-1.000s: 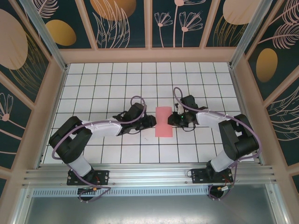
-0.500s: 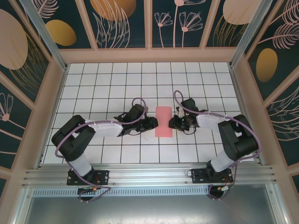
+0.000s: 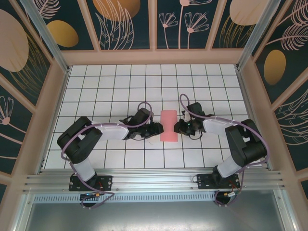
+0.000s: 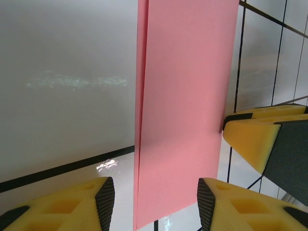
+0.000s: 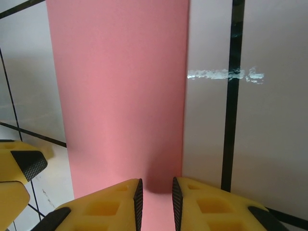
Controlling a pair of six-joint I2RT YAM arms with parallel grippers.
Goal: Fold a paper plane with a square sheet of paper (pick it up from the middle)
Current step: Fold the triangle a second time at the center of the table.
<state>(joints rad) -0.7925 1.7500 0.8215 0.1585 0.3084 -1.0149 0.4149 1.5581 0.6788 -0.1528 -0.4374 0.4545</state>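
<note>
White grid-tiled table (image 3: 96,86) carries the square sheet of paper (image 3: 168,125), folded to 1 narrow strip at centre, with the left gripper (image 3: 157,128) spread at its left edge and the right gripper (image 3: 178,126) nearly closed at its right edge, grip indeterminable.

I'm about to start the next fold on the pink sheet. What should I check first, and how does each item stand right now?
1. The square sheet of paper is folded to a narrow rectangle and lies flat: ok.
2. Layers aligned: the left wrist view shows a thin sliver of a second layer along one long edge: cannot tell.
3. The left claw is open, with the sheet's end between its fingertips: ok.
4. The right claw sits at the sheet's edge, its jaws a narrow gap apart; whether it grips the sheet: cannot tell.
5. The claws are on opposite long sides of the sheet and do not touch each other: ok.
</note>
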